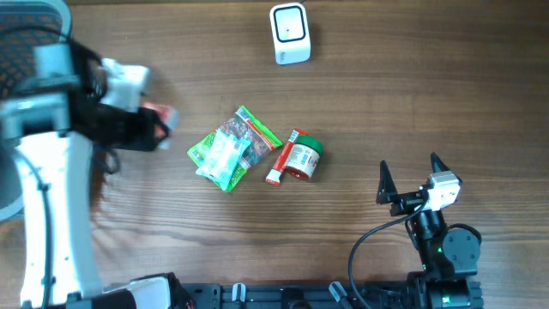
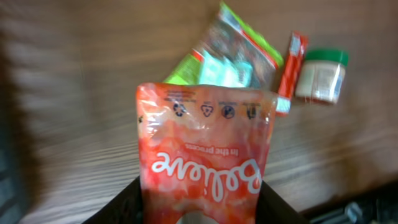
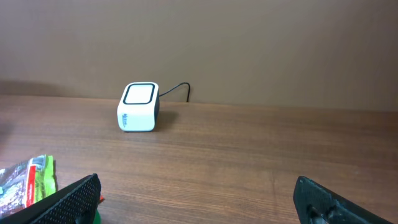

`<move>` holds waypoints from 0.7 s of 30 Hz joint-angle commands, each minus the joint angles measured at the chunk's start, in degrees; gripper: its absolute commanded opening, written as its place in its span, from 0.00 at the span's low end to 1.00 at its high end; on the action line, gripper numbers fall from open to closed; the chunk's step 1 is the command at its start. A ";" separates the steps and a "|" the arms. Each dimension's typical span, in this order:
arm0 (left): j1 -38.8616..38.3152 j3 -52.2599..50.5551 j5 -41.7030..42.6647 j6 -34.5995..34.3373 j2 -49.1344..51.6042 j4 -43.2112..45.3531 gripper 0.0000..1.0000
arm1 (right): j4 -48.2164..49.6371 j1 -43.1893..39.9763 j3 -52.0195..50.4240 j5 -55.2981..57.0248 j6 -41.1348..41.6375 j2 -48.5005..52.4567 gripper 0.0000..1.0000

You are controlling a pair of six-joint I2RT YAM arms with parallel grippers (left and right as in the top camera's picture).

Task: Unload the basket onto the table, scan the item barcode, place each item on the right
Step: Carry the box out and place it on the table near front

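Note:
My left gripper (image 2: 200, 205) is opening around a red-orange pouch (image 2: 205, 155) with white lettering, its black fingers on both sides of the pouch's lower end. In the overhead view that gripper (image 1: 159, 127) hangs over the table's left side with the pouch (image 1: 163, 114) showing at its tip. The white barcode scanner (image 1: 289, 33) stands at the far middle of the table, well away from the pouch, and the right wrist view shows it too (image 3: 138, 107). No barcode shows on the pouch's visible face. My right gripper (image 1: 410, 176) rests open and empty at the front right (image 3: 205, 199).
A pile of green snack packets (image 1: 232, 148) lies mid-table, with a red stick pack (image 1: 285, 156) and a small green-lidded jar (image 1: 303, 157) beside it. The left wrist view shows the same packets (image 2: 233, 56), stick (image 2: 291, 71) and jar (image 2: 321, 74) beyond the pouch.

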 commanded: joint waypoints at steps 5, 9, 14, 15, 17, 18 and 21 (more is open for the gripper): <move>-12.50 -13.03 1.11 -0.50 0.90 10.19 0.82 | 0.22 -0.37 -0.07 -0.26 -0.37 0.04 1.00; -16.90 -13.53 1.09 -0.48 0.94 11.47 1.00 | 0.22 -0.37 -0.07 -0.26 -0.35 0.04 1.00; -18.69 -12.72 0.63 -0.48 0.83 11.78 1.00 | 0.22 -0.37 -0.07 -0.26 -0.33 0.04 1.00; -18.69 -12.72 0.17 -0.48 0.83 11.78 1.00 | 0.22 -0.37 -0.07 -0.24 -0.33 0.04 1.00; -18.69 -12.74 -1.66 -0.48 0.83 11.76 1.00 | 0.22 -0.37 -0.07 -0.26 -0.37 0.04 1.00; -18.69 -12.74 -2.01 -0.48 0.83 11.76 1.00 | 0.22 -0.37 -0.07 -0.26 -0.35 0.04 1.00; -18.69 -12.74 -1.95 -0.48 0.83 11.76 1.00 | 0.22 -0.37 -0.07 -0.26 -0.37 0.04 1.00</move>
